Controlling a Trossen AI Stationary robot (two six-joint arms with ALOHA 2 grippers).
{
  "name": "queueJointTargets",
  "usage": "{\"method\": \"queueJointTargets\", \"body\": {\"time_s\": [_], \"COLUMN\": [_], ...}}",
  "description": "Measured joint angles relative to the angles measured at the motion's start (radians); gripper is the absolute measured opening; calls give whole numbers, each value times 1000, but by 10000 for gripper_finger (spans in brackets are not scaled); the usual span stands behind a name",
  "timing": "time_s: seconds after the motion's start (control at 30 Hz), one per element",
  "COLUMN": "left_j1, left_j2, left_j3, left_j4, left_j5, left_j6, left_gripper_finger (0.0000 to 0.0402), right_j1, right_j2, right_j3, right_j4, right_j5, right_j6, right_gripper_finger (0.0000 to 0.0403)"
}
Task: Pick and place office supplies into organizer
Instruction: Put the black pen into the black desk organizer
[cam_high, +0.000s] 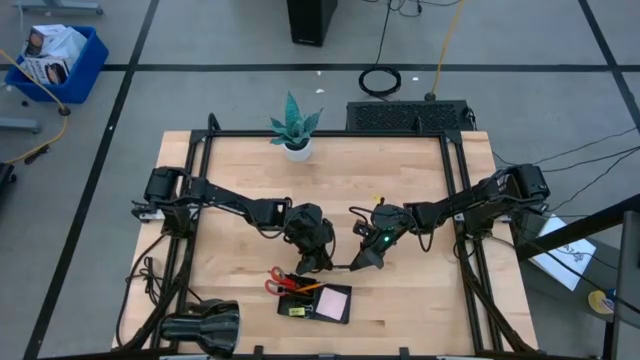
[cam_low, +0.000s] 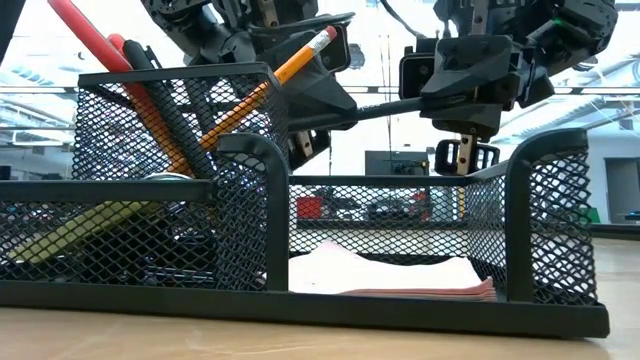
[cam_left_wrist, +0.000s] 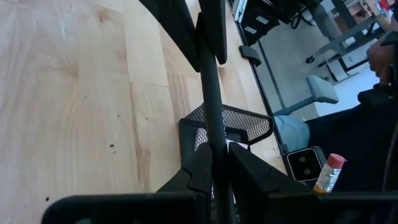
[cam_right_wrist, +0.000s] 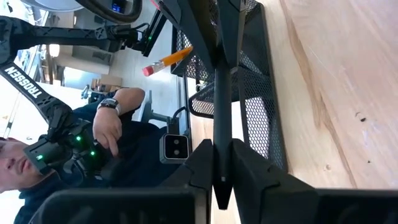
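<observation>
— Gripping one thin black pen (cam_low: 390, 106) at both ends, are they?
— Yes. The left gripper (cam_high: 322, 263) and the right gripper (cam_high: 357, 264) each have their fingers pressed together on it, so the pen hangs level between them, above the organizer (cam_high: 315, 303) near the table's (cam_high: 240, 170) front edge.
— What is the organizer like?
— Black wire mesh with a solid frame, low and rectangular. The low view shows a taller mesh cup at one end and a shallow bay beside it.
— And inside?
— In the cup: one orange pencil (cam_low: 288, 65) with a pink eraser, tilted, and red-handled scissors (cam_high: 275, 284), handles sticking out over the rim. One pale square pad (cam_low: 395, 276) lies flat in the shallow bay. A small yellow piece (cam_high: 296, 311) sits in a front compartment.
— Anything else nearby?
— One potted teal plant (cam_high: 296, 127) at the back edge, well apart, and a rounded black cylinder (cam_high: 203, 326) at the front left corner. A person (cam_right_wrist: 118, 140) in dark clothes shows beyond the table in the right wrist view.
</observation>
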Motion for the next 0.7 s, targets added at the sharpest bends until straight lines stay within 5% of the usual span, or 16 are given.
{"method": "queueJointTargets", "body": {"time_s": [0.33, 0.7], "left_j1": [1, 64], "left_j2": [0, -26], "left_j3": [1, 0], "left_j4": [-17, -138], "left_j5": [-34, -15], "left_j6": [0, 39], "left_gripper_finger": [51, 194], "right_j1": [0, -9], "right_j2": [0, -1], "right_j3": [0, 0], "right_j4": [0, -20], "right_j5": [12, 81], "right_j6": [-28, -135], "right_gripper_finger": [35, 37]}}
